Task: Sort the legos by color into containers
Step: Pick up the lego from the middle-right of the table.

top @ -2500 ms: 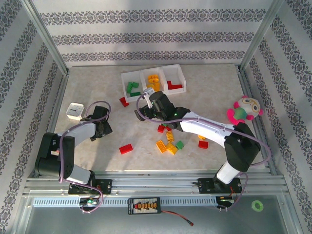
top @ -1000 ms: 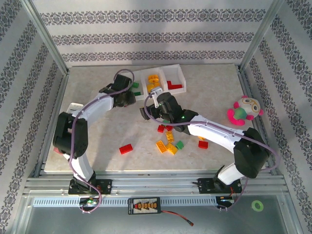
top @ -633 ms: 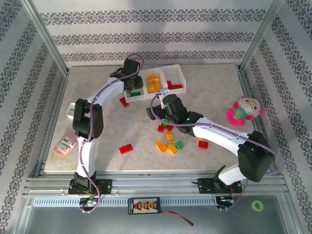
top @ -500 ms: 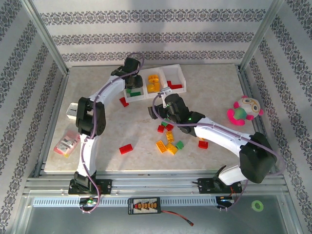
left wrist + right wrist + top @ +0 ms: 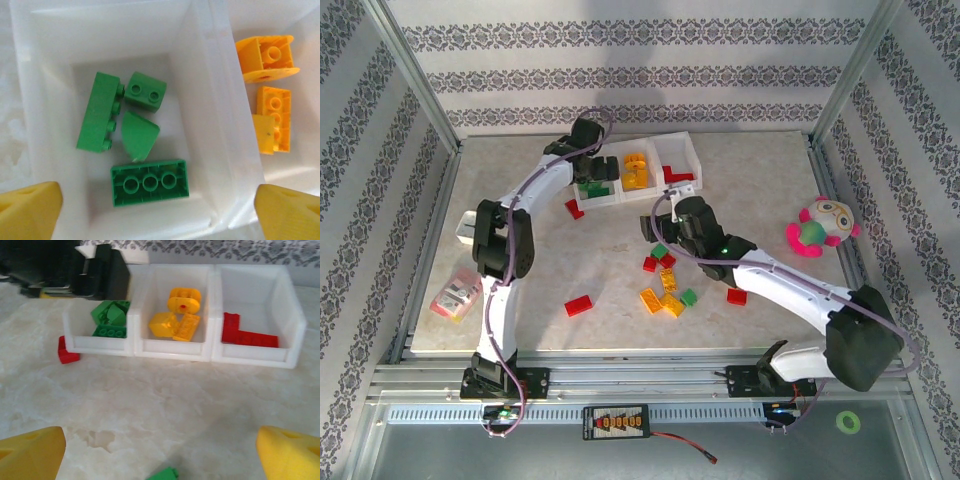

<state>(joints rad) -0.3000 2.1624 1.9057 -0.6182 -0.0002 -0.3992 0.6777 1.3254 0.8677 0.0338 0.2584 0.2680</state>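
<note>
We find the left gripper (image 5: 159, 212) hanging over the leftmost of the containers (image 5: 682, 187), fingers spread wide with nothing between them. Directly beneath it we count four green legos (image 5: 150, 182) on that bin's floor. The right gripper (image 5: 160, 455) is likewise spread and empty, high over the table and facing the row of bins from the near side. Ahead of it the middle bin holds a few yellow-orange bricks (image 5: 180, 315), and the right bin holds an L of red bricks (image 5: 245, 336). Each colour has its own bin, and no brick we can see sits in a wrong one. We judge the sort well short of done, with roughly half the bricks out on the table. One red brick (image 5: 67, 352) lies against the outside corner of the green bin, ahead and left of the right gripper. A green brick (image 5: 162, 473) lies under its fingers. Behind it, towards the arm bases, sits a loose cluster (image 5: 665, 285) of red, green and yellow-orange, and a lone red brick (image 5: 579, 305) lies farther to its left. No writing is legible. The pink packet (image 5: 455, 293), well back and left of the left gripper, is too small for us to tell whether it bears print, and the bins and bricks look unmarked.
</note>
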